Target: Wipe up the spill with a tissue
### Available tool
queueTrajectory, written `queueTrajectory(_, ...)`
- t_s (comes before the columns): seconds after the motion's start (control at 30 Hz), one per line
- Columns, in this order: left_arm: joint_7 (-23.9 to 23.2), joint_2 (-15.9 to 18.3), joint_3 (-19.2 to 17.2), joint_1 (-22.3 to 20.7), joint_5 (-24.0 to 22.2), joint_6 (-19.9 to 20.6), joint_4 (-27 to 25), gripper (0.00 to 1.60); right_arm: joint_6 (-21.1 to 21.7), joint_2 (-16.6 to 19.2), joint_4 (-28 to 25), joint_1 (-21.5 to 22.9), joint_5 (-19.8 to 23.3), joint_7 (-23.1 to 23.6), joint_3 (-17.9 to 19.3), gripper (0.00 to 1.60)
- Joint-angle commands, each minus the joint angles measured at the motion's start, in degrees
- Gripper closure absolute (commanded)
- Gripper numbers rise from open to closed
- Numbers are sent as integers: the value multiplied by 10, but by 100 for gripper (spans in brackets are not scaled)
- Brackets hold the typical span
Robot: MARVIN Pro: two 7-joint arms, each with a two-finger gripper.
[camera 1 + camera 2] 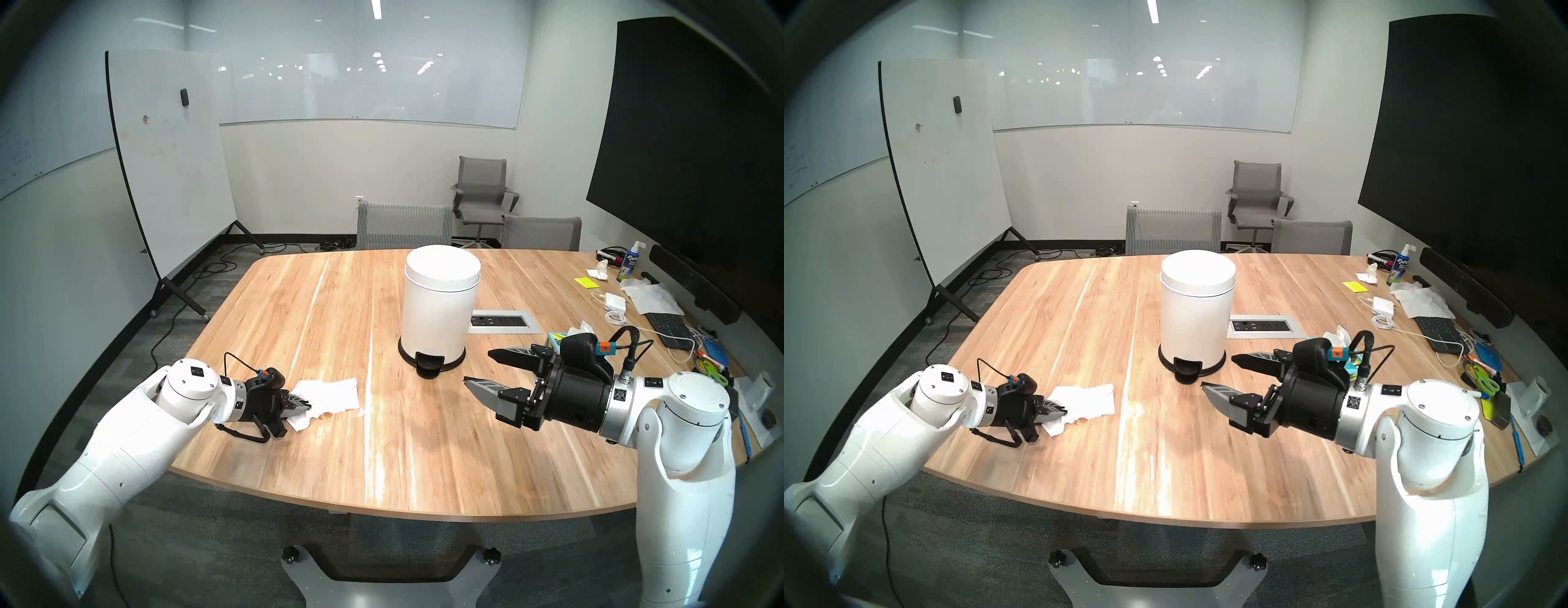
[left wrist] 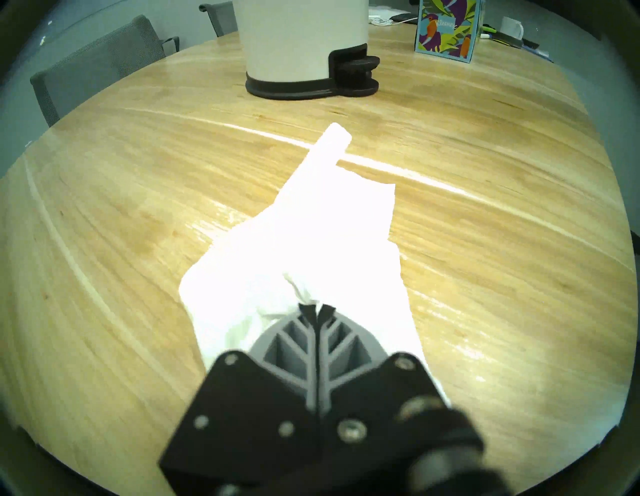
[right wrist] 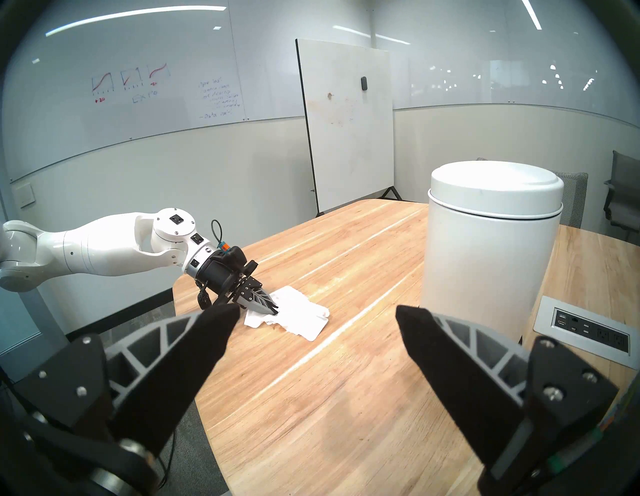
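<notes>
My left gripper (image 1: 309,406) is shut on one end of a white tissue (image 1: 331,394) that lies spread flat on the wooden table (image 1: 424,467) at the front left. The tissue also shows in the left wrist view (image 2: 311,235) ahead of the closed fingers, and in the right wrist view (image 3: 301,317). A wet sheen lies on the wood beside the tissue (image 2: 221,225). No round puddle shows; the spill is hidden or under the tissue. My right gripper (image 1: 477,367) is open and empty, held above the table at the right, near the bin's pedal.
A white pedal bin (image 1: 439,310) stands mid-table. A tissue box (image 2: 446,31) stands behind my right gripper. A power outlet panel (image 1: 505,320) is set in the table. Cables, a keyboard, a spray bottle and papers clutter the right edge (image 1: 662,322). Chairs stand beyond the far edge.
</notes>
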Motion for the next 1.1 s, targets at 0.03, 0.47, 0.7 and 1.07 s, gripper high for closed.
queueTrajectory(0.03,7,2,-4,33,-13,14,-59,160,1,1,-9,3,2,3,-1,0)
queueTrajectory(0.47,43,-58,20,-6,-3,40,-45,160,1,1,-9,3,2,3,-1,0)
queueTrajectory(0.7,76,-96,36,-33,1,51,-22,160,1,1,-9,3,2,3,-1,0)
queueTrajectory(1.07,110,-138,49,-92,18,50,56,160,1,1,-9,3,2,3,-1,0)
